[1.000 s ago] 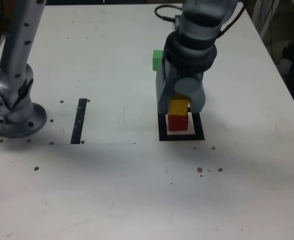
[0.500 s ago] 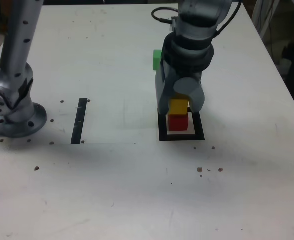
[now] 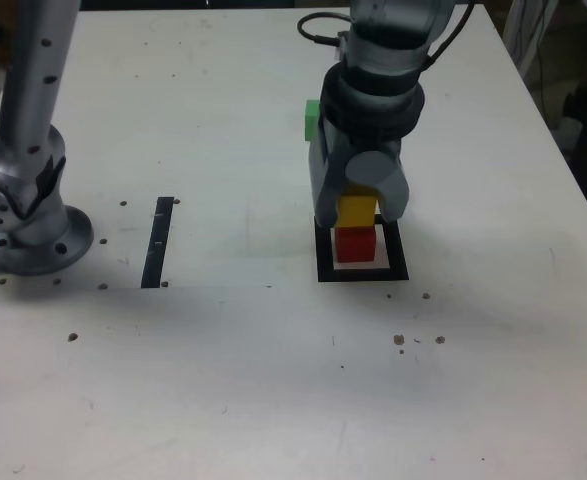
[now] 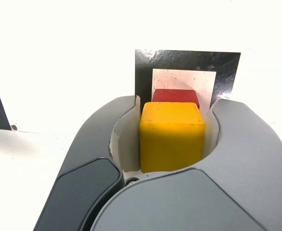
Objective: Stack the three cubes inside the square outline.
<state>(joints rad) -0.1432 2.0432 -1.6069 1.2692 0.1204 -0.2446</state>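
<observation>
Yellow cube (image 3: 356, 211) sits between the slightly open jaws of the end effector (image 4: 172, 137), directly above the red cube (image 3: 355, 245) inside the square outline (image 3: 363, 275); green cube (image 3: 312, 121) lies farther left.

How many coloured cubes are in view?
3: red cube inside the black square outline; yellow cube directly above it, between the jaws; green cube behind, partly hidden.

Bright, washed-out white surface in the wrist view; softer, dimmer exterior view with faint broad shadows.
</observation>
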